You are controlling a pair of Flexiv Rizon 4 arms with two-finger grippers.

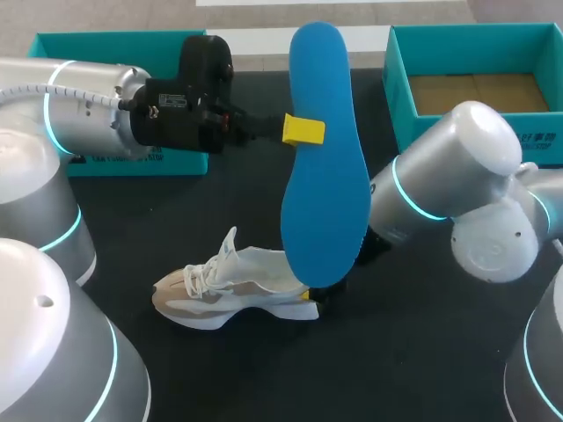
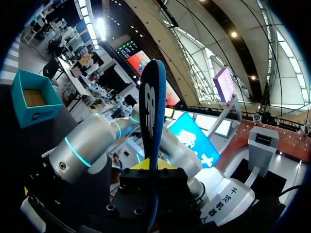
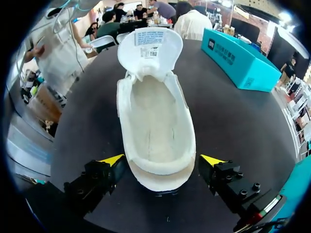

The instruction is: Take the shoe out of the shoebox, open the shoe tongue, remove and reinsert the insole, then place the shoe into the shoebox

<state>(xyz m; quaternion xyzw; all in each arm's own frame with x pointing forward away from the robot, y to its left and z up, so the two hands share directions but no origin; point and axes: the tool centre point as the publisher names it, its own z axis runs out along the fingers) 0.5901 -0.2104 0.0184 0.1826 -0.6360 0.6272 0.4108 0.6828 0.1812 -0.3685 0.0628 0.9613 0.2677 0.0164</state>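
Left gripper [image 1: 303, 129] is clamping the blue insole [image 1: 325, 176] upright above the table [image 1: 422, 352]. Right gripper [image 3: 163, 160] is straddling the shoe [image 3: 155, 121] heel, fingers apart.

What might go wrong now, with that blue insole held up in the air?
The left gripper pinches the blue insole at one edge only, so it might twist or slip on the way down. Its tip might catch on the opened tongue or fold inside the white shoe. A push might also slide the shoe.

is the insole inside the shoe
No, the left gripper holds the insole up above the shoe.
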